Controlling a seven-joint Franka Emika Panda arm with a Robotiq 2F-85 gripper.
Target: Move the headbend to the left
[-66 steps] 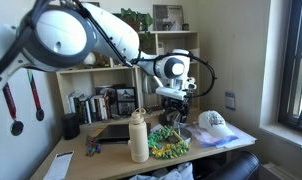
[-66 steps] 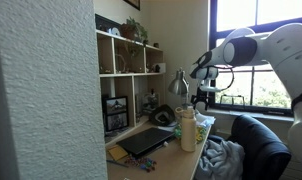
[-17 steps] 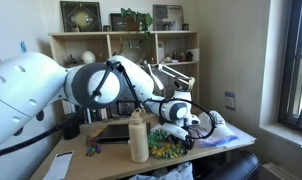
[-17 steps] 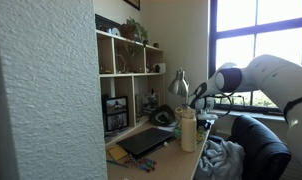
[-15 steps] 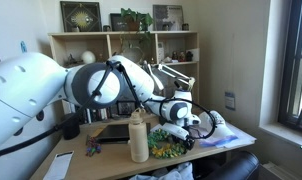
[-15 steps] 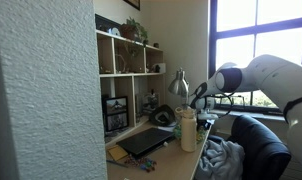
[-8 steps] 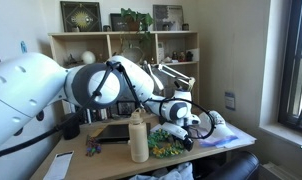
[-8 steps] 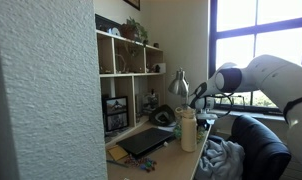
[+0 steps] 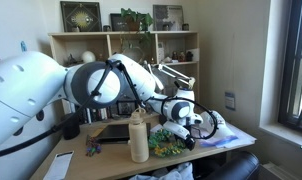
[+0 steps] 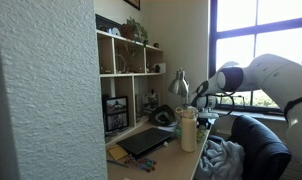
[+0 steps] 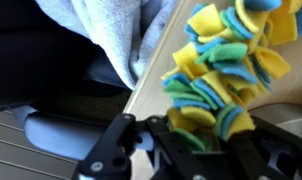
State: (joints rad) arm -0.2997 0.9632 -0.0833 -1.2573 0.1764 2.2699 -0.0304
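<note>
The headbend (image 9: 169, 143), a floppy bundle of green and yellow leaf-like pieces, lies on the wooden table (image 9: 106, 160) at centre frame in an exterior view. It sits between a tall cream bottle (image 9: 139, 137) and a white baseball cap (image 9: 215, 123). In the wrist view the black end effector (image 11: 196, 138) straddles its lower edge; whether it is clenched I cannot tell. That view alone shows blue pieces in the bundle, with grey cloth (image 11: 111, 30) at upper left.

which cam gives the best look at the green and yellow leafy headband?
Wrist view: the green and yellow leafy headband fills the right half, with single leaves distinct. In an exterior view it is only a small blurry clump. In an exterior view the tall cream bottle stands in front and I can make out only parts of it.
</note>
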